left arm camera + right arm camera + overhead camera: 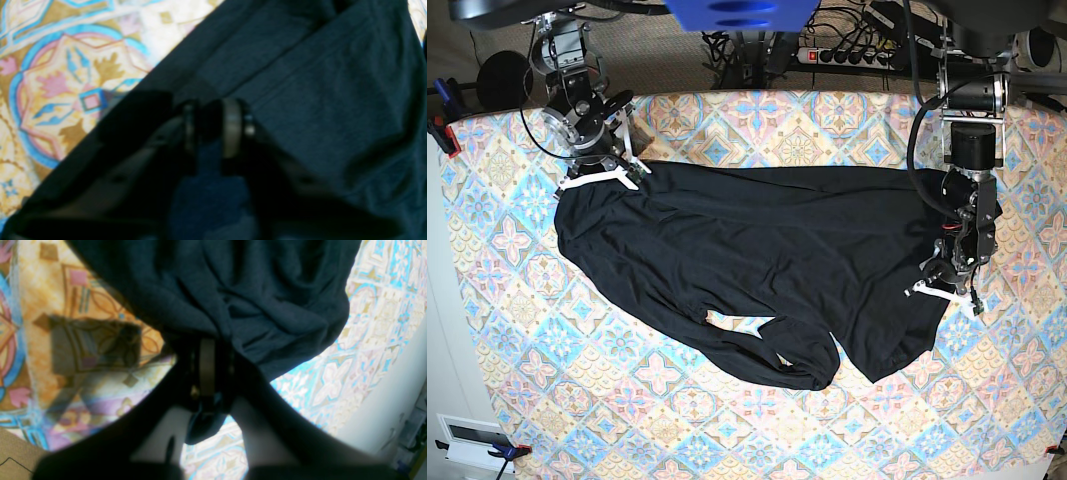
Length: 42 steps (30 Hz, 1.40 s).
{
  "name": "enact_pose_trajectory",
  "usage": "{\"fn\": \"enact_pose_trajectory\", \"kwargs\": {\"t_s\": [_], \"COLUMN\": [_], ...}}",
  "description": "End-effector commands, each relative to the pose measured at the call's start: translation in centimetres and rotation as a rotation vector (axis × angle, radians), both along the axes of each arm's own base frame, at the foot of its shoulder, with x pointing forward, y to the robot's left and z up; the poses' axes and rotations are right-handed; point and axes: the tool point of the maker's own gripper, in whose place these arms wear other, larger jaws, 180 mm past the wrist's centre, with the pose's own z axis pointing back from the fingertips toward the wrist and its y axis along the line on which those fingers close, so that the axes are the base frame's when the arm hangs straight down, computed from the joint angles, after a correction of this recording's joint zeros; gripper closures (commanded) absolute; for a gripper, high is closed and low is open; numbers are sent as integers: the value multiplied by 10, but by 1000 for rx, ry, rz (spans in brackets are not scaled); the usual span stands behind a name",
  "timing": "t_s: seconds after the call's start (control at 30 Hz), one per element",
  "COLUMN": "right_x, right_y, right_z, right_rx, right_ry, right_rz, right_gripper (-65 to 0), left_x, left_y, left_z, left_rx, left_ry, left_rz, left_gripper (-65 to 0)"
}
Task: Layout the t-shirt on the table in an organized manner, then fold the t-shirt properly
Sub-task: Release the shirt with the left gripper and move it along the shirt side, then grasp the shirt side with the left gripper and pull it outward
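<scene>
Two pincers are at a soft, rumpled black t-shirt (757,260): left pincer (947,285) closing, right pincer (599,168) clamped on it, over the pastel-tiled bench (727,420).

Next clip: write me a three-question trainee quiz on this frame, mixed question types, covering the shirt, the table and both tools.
1. True or false: the t-shirt lies neatly folded in a rectangle.
2. Which tool grips the shirt above the table in the base view: A) left tool B) right tool?
3. Fill in: the left tool is ___ on fabric.

Key: 1 false, it is spread out and wrinkled. 2 B. 3 closing; only the right wrist view shows cloth pinched between the fingers.
</scene>
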Motion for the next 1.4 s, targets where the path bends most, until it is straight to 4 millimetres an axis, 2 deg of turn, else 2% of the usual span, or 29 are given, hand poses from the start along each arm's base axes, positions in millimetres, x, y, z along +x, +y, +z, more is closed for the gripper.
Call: {"fn": "enact_pose_trajectory", "kwargs": {"t_s": [0.0, 0.07, 0.27, 0.4, 0.6, 0.67, 0.77, 0.93, 1.07, 1.23, 1.37], "right_x": [7, 7, 7, 7, 7, 7, 7, 7, 7, 7, 7], "right_y": [-2, -2, -2, -1, -1, -1, -1, -1, -2, -1, -1], "right_z": [9, 9, 9, 9, 8, 8, 8, 8, 8, 8, 8], "right_rx": [-4, -3, -1, 2, 2, 2, 2, 2, 0, 2, 2], "right_ry": [-35, -36, -36, -37, -36, -36, -36, -36, -34, -35, -35], "right_rz": [0, 1, 1, 3, 2, 2, 2, 2, 0, 3, 3], "right_gripper": [0, 0, 0, 0, 0, 0, 0, 0, 0, 0, 0], "left_x": [-1, -4, -4, -15, -20, -29, -38, -47, -50, -69, -73], "left_y": [0, 14, 22, 51, 70, 82, 100, 108, 111, 143, 149], "left_z": [1, 4, 9, 12, 18, 18, 35, 58, 61, 69, 70], "left_rx": [-26, -17, -21, -58, -90, -96, -73, -28, -12, -11, -19], "left_ry": [11, 8, -3, -31, -60, -62, -118, -182, -193, -233, -238], "left_rz": [7, 30, 50, 160, 238, 273, 302, 296, 297, 405, 429], "left_gripper": [-24, 0, -2, -2, -1, -1, -1, -1, -1, -2, -3]}}
